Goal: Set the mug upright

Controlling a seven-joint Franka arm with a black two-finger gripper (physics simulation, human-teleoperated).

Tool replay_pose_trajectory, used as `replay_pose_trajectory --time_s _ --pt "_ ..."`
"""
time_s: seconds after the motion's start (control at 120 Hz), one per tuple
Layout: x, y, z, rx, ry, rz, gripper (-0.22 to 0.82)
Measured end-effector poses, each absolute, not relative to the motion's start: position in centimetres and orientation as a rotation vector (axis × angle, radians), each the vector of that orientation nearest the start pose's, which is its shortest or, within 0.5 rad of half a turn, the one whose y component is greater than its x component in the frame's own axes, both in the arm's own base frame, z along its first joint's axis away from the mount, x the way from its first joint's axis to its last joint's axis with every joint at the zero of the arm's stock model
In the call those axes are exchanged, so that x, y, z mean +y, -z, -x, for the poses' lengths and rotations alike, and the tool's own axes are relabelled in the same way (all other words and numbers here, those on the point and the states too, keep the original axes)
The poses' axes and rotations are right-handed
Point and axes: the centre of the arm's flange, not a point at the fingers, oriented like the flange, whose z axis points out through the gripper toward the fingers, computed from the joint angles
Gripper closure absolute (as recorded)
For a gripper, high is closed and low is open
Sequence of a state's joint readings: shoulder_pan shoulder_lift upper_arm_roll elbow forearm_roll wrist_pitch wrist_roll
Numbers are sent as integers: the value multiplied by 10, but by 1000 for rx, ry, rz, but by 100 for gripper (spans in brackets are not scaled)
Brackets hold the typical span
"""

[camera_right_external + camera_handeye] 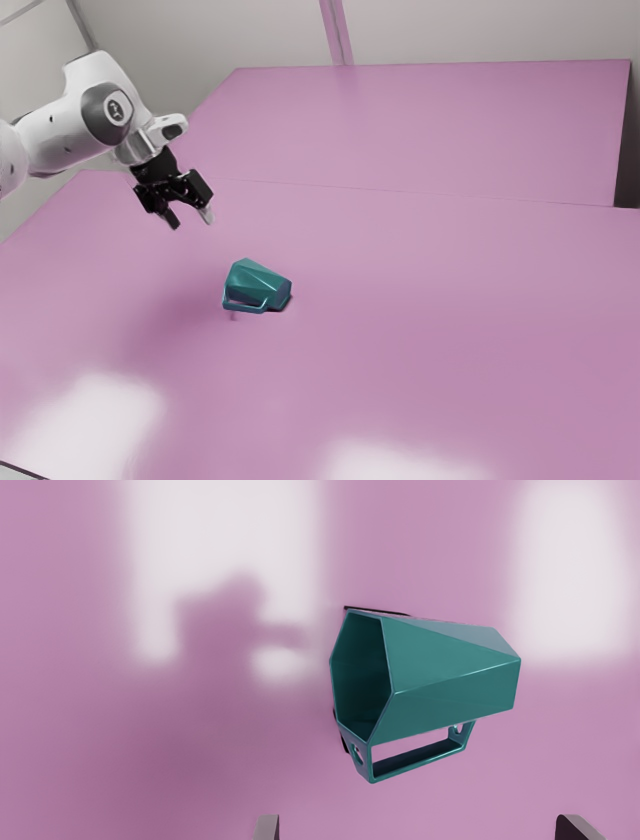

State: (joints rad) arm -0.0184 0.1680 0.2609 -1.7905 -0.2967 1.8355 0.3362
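Gripper [190, 219] wide open above the pink table [450, 320], teal mug [256, 282] on its side nearby.

A glossy pink tabletop [450, 330] with white patches of light [95, 425], pale walls [480, 30] beyond

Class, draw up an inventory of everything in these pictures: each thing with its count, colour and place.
Faceted mug with handle: one, teal, on its side on the tabletop
Broad glossy tabletop: one, pink, beneath the mug
Patches of light: several, white, on the tabletop
Plain walls: two, pale grey, around the tabletop
Narrow strip: one, pink, on the back wall
Jointed arm: one, white and grey, exterior view's upper left
Two-finger gripper: one, black, above the tabletop
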Motion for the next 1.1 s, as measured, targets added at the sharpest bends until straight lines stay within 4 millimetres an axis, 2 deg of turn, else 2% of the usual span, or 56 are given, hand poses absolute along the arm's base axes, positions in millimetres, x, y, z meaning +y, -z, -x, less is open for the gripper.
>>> replay_pose_trajectory --time_s 0.283,0.425,0.692,0.875,1.1 --pt "115 -379 -593 -52 -164 3535 0" --pt "124 -343 -595 -118 -191 3616 0" --pt "128 -302 -600 -164 -157 3766 0" --pt "125 -285 -603 -147 -110 3842 0" --pt "117 -293 -612 -29 -19 3881 0"
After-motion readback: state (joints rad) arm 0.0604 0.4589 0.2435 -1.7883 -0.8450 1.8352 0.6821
